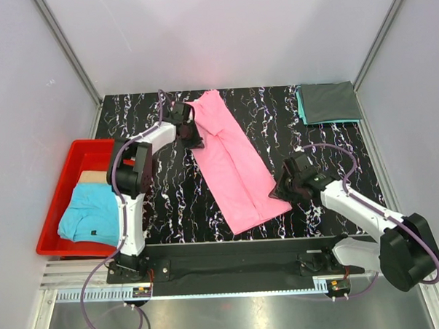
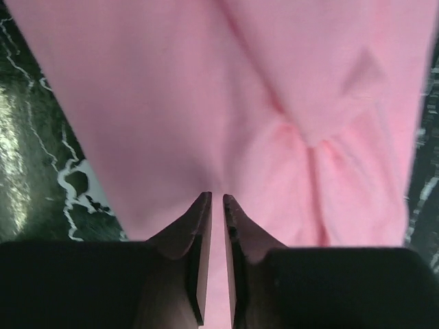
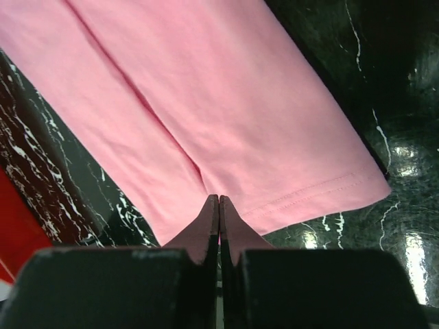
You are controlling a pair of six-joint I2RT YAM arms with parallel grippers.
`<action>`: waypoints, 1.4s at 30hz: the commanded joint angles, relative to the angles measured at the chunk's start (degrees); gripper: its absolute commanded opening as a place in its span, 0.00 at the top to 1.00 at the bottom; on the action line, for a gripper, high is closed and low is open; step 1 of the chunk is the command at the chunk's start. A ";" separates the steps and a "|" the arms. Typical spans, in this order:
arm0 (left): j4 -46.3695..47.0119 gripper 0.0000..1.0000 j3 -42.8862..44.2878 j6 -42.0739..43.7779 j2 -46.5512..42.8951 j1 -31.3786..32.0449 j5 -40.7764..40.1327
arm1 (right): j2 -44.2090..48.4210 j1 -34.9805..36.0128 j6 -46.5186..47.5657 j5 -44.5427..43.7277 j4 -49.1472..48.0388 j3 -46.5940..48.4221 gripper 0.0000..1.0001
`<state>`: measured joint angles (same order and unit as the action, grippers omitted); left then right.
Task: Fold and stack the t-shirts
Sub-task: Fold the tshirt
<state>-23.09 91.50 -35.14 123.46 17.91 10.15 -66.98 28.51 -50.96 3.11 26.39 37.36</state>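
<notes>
Bright, even light fell from above, glare streaked the glossy table (image 3: 411, 205) at four o'clock in the right wrist view, and the left wrist's shirt (image 2: 206, 103) was blurred.

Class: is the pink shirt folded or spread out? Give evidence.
Partly folded: the pink shirt lies as a long narrow strip, a layer overlapping lengthwise; not yet a compact rectangle.

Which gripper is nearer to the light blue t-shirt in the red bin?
Left. The left gripper is farther back and right of the light blue t-shirt, at the pink t-shirt's left edge; the right gripper is across it, far right.
</notes>
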 commanded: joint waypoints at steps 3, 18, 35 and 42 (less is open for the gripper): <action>-3.87 0.87 4.90 0.86 3.53 -2.00 -3.46 | -0.60 0.49 1.82 -1.09 0.07 4.11 1.00; -6.44 0.84 13.55 4.82 8.57 -4.99 2.15 | -8.85 0.49 12.90 -4.34 -0.03 8.34 1.00; 0.94 0.72 -25.91 -2.82 -29.06 13.01 1.62 | -13.35 0.49 7.10 -9.88 0.50 -0.62 1.00; 4.72 0.73 -37.88 -10.04 -32.48 19.35 2.07 | -6.24 5.14 -0.62 -6.90 -0.73 -6.34 1.00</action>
<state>-21.56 57.08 -40.99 93.17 36.99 12.43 -74.89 30.55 -46.68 -4.47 24.03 34.06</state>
